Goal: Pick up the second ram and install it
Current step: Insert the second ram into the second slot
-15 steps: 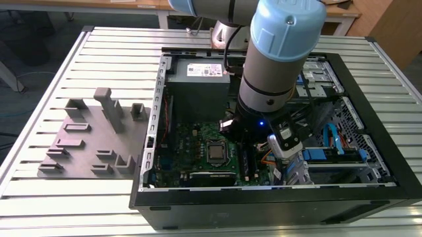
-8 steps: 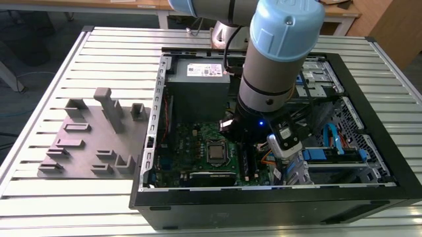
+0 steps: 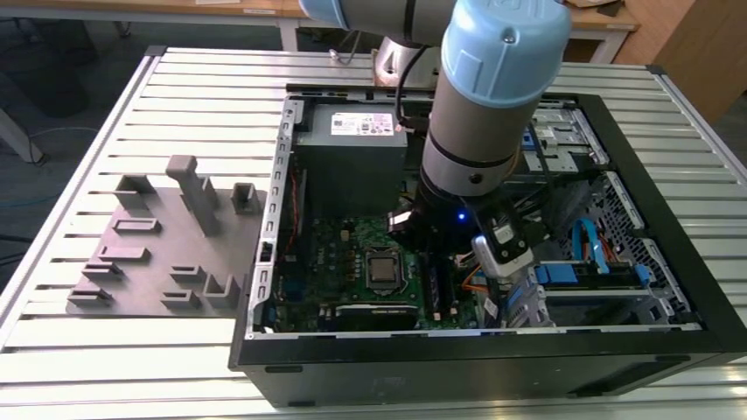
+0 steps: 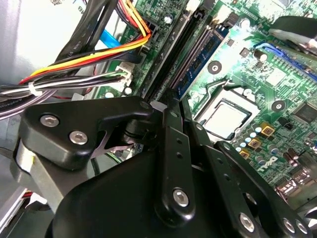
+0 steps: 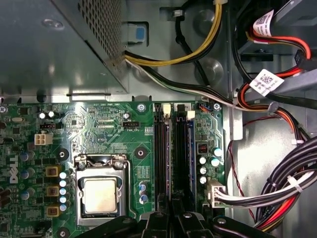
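The second ram [image 5: 181,153] is a slim dark blue stick standing on edge in a memory slot on the green motherboard [image 5: 99,129], next to a black slot [image 5: 160,158]. In the second wrist view the second ram [image 4: 200,62] runs away from the black fingers. My gripper [image 5: 177,214] is down inside the open computer case [image 3: 467,350], with its fingers [image 4: 171,148] drawn together over the near end of the stick. In the exterior view my gripper [image 3: 429,249] hangs under the arm's wrist above the slots. Whether the stick is fully seated is hidden.
The processor socket [image 5: 100,194] lies beside the slots. Thick cable bundles [image 5: 277,193] crowd the other side. The power supply box [image 3: 350,149] sits at the case's back. A blue drive clip [image 3: 583,271] is at the exterior view's right. A grey parts fixture [image 3: 164,245] stands left of the case.
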Available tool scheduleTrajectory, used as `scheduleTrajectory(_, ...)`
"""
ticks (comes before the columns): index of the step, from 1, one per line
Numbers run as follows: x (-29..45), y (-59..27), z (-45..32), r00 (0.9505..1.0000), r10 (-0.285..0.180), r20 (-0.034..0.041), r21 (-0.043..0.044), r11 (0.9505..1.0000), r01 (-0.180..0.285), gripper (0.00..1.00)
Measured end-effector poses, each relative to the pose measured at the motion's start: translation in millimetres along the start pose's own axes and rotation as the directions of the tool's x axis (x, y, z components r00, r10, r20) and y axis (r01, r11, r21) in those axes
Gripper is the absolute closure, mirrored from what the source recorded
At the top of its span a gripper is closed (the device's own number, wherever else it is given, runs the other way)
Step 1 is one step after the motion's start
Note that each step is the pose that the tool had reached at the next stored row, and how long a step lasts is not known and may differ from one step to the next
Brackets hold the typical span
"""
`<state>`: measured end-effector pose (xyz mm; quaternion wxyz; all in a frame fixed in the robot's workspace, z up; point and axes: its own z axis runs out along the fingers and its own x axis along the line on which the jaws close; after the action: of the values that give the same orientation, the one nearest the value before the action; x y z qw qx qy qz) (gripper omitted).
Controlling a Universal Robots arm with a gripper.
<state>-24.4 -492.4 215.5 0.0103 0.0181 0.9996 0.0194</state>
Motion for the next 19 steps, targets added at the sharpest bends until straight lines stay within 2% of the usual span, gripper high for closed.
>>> scheduleTrajectory(8,0.1,1.5,0.4,1.0000,0.000,0.0003,-0.0008,1.0000,0.000,0.89)
scheduleTrajectory(16,1.8,0.2,-3.4,1.0000,-0.001,0.0061,-0.0014,1.0000,0.001,0.89)
scheduleTrajectory(19,1.9,-0.2,-3.5,1.0000,-0.001,0.0061,-0.0010,1.0000,0.001,0.89)
